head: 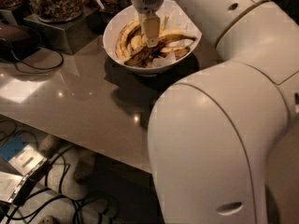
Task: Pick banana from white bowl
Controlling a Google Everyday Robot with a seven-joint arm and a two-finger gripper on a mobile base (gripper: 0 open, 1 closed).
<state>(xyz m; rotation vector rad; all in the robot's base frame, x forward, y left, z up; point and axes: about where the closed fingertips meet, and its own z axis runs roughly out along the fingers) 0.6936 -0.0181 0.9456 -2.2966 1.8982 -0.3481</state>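
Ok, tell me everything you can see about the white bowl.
The white bowl is wide, round and glossy, with sloping sides; it looks like ceramic or plastic. It stands upright on the shiny grey-brown table and casts a shadow toward the camera. White paper lines it, and it holds several banana peels, yellow with brown-black patches. The gripper reaches down into its middle, among the peels. A jar of nuts stands apart from it, further left in the view.

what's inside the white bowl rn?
White bowl holds paper lining, a long curved banana peel and other banana peels. The hand is down in the pile, covering what lies beneath it; bowl bottom hidden.
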